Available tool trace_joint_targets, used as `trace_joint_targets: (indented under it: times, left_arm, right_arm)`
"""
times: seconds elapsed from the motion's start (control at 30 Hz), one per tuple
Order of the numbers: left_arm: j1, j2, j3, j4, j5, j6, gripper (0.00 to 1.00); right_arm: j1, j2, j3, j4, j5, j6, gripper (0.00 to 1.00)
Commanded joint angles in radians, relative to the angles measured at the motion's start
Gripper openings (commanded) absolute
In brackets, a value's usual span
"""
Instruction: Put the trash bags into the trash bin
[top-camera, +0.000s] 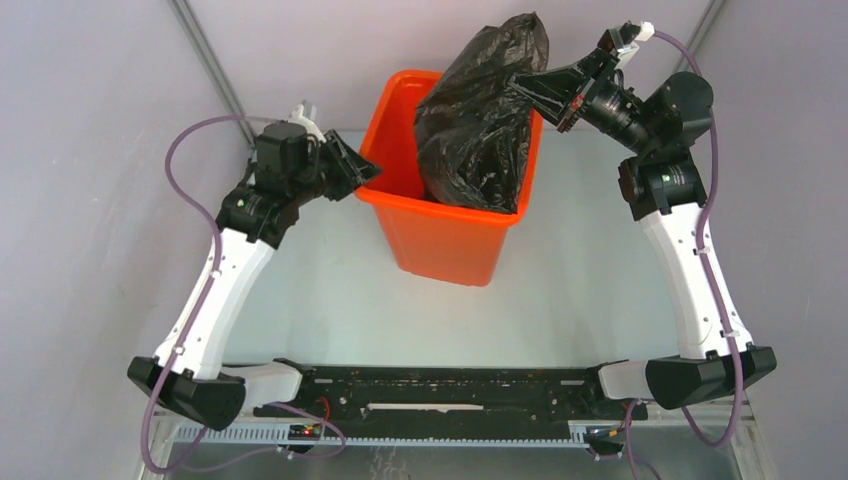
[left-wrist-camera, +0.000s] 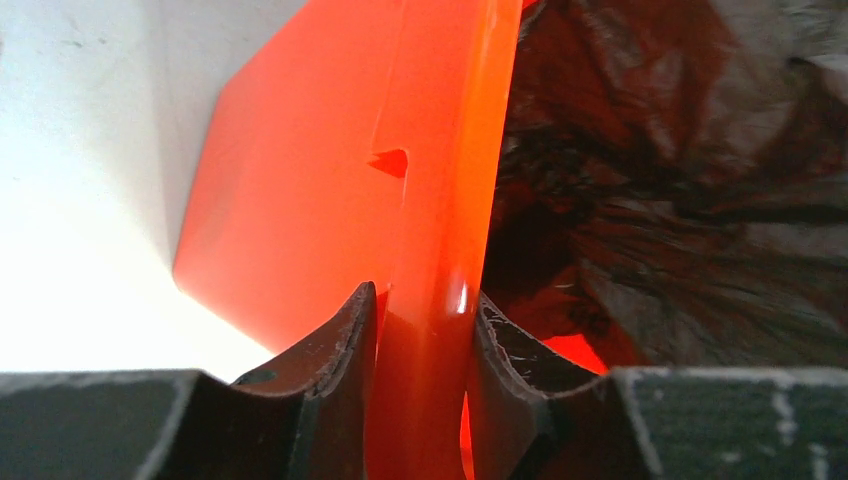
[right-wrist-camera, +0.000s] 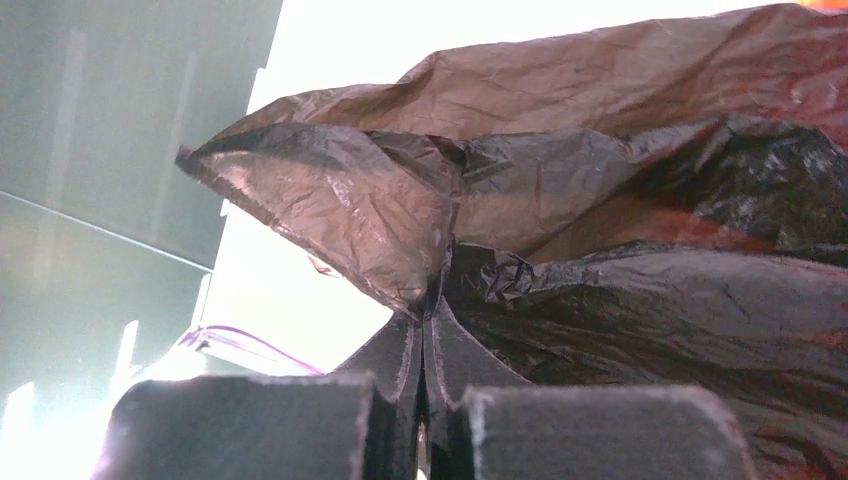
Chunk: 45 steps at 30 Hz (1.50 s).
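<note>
The trash bag (top-camera: 480, 120) (black, glossy, heavily crumpled) has its lower part inside the trash bin (top-camera: 440, 235), filling the right side of the opening. Its upper part stands well above the rim and peaks toward the far side. How deep the film reaches into the bin cannot be told from the top view. The right hand (top-camera: 522, 88) is clenched on a fold of film at the bag's upper right; its wrist view shows it pressed tight, with plastic pinched in the seam and creases fanning out from there. The left hand (top-camera: 372, 176) is clamped on the bin's left wall at the rim — one side outside, the other inside, both touching the orange plastic. The bin stands on the pale table (top-camera: 580, 290), between the two arms and well apart from their bases.
</note>
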Motion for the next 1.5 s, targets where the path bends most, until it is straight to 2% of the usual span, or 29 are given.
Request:
trace_joint_targets:
  times: [0.0, 0.17, 0.27, 0.3, 0.4, 0.5, 0.57, 0.63, 0.73, 0.8, 0.93, 1.07, 1.17, 1.23, 1.3, 1.4, 1.47]
  left_arm:
    - [-0.028, -0.093, -0.089, 0.057, 0.139, -0.176, 0.08]
    - [-0.029, -0.130, -0.180, 0.151, 0.146, -0.291, 0.06]
    - [-0.029, -0.131, -0.187, 0.159, 0.138, -0.328, 0.13]
    - [-0.029, -0.132, -0.186, 0.154, 0.131, -0.321, 0.19]
    - [-0.029, -0.140, -0.185, 0.138, 0.120, -0.293, 0.47]
    - [-0.029, -0.166, -0.162, 0.104, 0.093, -0.228, 0.66]
    - [-0.028, -0.186, -0.122, 0.025, 0.040, -0.168, 0.75]
    - [-0.028, -0.195, -0.053, -0.082, -0.059, -0.096, 0.96]
    - [-0.028, -0.192, 0.094, -0.248, -0.203, 0.010, 0.97]
    - [-0.028, -0.206, 0.162, -0.284, -0.242, 0.060, 0.97]
    - [-0.070, -0.260, 0.184, -0.116, -0.086, 0.116, 0.92]
    - [-0.349, -0.240, 0.229, 0.045, -0.153, 0.199, 0.97]
    - [-0.528, -0.141, 0.342, 0.052, -0.239, 0.277, 0.98]
    - [-0.638, -0.048, 0.473, -0.004, -0.328, 0.355, 0.96]
    - [-0.736, 0.066, 0.644, -0.112, -0.478, 0.441, 0.96]
    - [-0.789, 0.218, 0.876, -0.267, -0.610, 0.482, 0.94]
    - [-0.802, 0.266, 0.941, -0.306, -0.659, 0.491, 0.89]
  right_arm:
    - [0.019, -0.050, -0.003, -0.017, -0.002, -0.062, 0.00]
    - [0.038, -0.045, -0.002, -0.038, 0.011, -0.074, 0.00]
    - [0.051, -0.047, -0.002, -0.047, 0.023, -0.086, 0.00]
    - [0.056, -0.046, -0.002, -0.062, 0.026, -0.091, 0.00]
    - [0.067, -0.051, -0.010, -0.088, 0.030, -0.103, 0.00]
    - [0.067, -0.055, -0.023, -0.090, 0.032, -0.108, 0.00]
    - [0.063, -0.057, -0.024, -0.092, 0.030, -0.109, 0.00]
    - [0.057, -0.063, -0.025, -0.104, 0.039, -0.114, 0.00]
    - [0.041, -0.065, -0.030, -0.110, 0.051, -0.110, 0.00]
    - [0.035, -0.059, -0.034, -0.093, 0.051, -0.092, 0.00]
    - [0.037, -0.035, -0.018, -0.067, 0.046, -0.075, 0.00]
    - [0.050, -0.013, 0.001, -0.071, 0.046, -0.079, 0.00]
    - [0.058, -0.007, 0.009, -0.075, 0.047, -0.085, 0.00]
    - [0.060, -0.009, 0.008, -0.081, 0.050, -0.092, 0.00]
    - [0.059, -0.011, 0.006, -0.087, 0.052, -0.097, 0.00]
    - [0.060, -0.011, -0.005, -0.070, 0.053, -0.090, 0.00]
    - [0.061, -0.012, -0.008, -0.062, 0.056, -0.087, 0.00]
